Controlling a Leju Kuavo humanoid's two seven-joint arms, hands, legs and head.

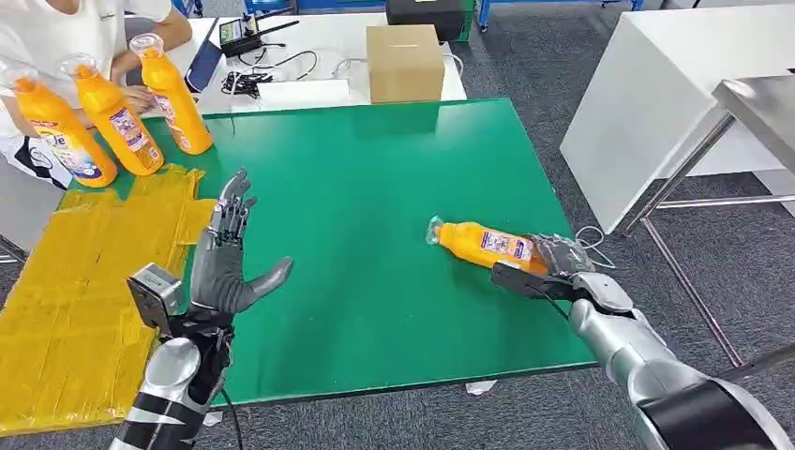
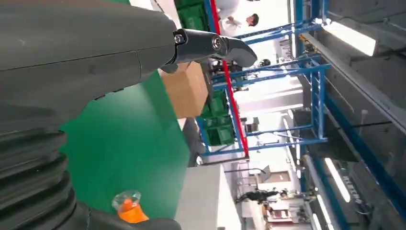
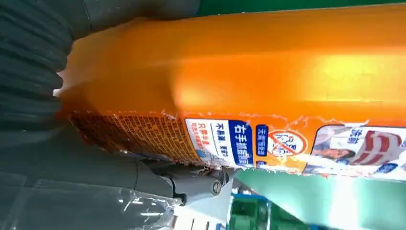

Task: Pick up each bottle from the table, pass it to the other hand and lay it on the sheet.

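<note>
Bottle, orange plastic with a printed label and clear cap [image 1: 480,244], lies sideways over the green bench [image 1: 375,206], its base grasped by the right robot hand [image 1: 553,262]; the left robot hand [image 1: 230,258] waits released, fingers spread, so the pass appears still ahead. Nothing rests on the yellow sheet [image 1: 75,309] yet. Three more orange bottles [image 1: 117,117] stand at the far corner.

A: From where does the head view look?
B: From high up, forward and down over the flat green table top [image 1: 375,206].
A: And the wrist views?
B: The left one, turned sideways, looks past the brown cardboard box [image 2: 186,88] into the hall. The right one sits tight against the orange plastic bottle [image 3: 249,72]. All share the green top.
</note>
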